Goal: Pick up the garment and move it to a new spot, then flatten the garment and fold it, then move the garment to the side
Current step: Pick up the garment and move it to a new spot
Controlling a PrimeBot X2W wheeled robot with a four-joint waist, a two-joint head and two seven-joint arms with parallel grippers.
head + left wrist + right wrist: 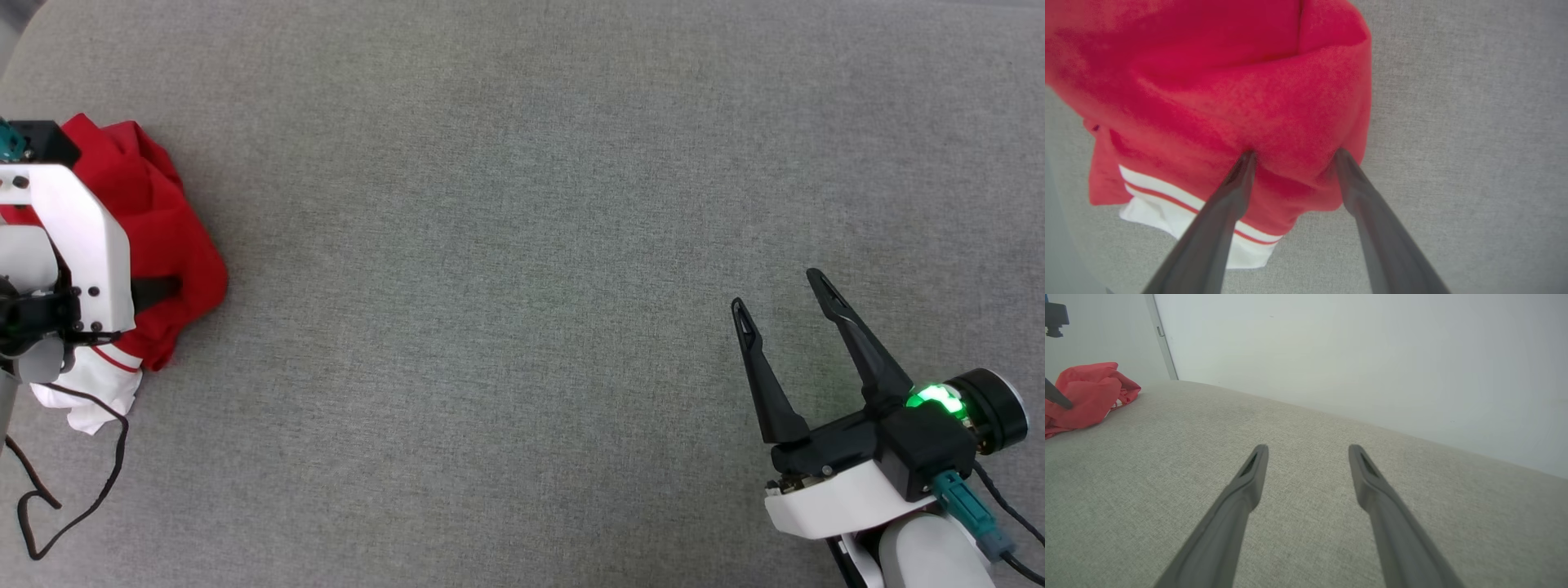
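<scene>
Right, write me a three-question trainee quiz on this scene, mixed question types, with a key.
1. True or false: the right tool is shut on the red jersey T-shirt.
2. Choose one. The T-shirt lies on the grey fabric surface: A) spread flat, B) crumpled in a heap, C) neatly folded.
3. Fill in: the open left tool presses into the T-shirt's ____ fabric (colour).

Key: 1 false; 2 B; 3 red.
</scene>
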